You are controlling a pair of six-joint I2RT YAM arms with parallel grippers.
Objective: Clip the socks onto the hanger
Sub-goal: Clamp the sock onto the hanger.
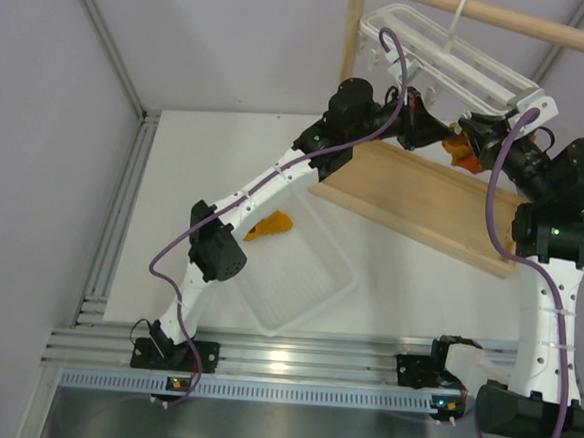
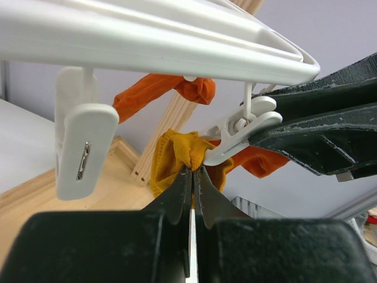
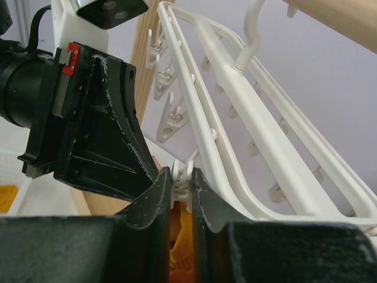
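The white hanger [image 1: 453,60] hangs from the wooden rack at the back right. My left gripper [image 2: 193,171] is shut on a yellow-orange sock [image 2: 174,153] and holds its bunched edge up at a dangling clip [image 2: 241,127]. My right gripper [image 3: 181,175] is shut on that clip [image 3: 189,171], squeezing it, with the yellow sock [image 3: 179,236] just below. A red-orange sock [image 2: 156,88] hangs from the hanger behind, and another [image 2: 259,162] shows under the clip. Both grippers meet under the hanger [image 1: 448,135]. A second yellow-orange sock [image 1: 271,226] lies in the tray.
A white tray [image 1: 312,296] sits in the middle of the table. The wooden rack's base board [image 1: 423,203] runs slantwise under the hanger, its post [image 1: 351,43] at the back. An unused clip [image 2: 82,141] dangles left of my left gripper. Aluminium rails [image 1: 292,359] line the near edge.
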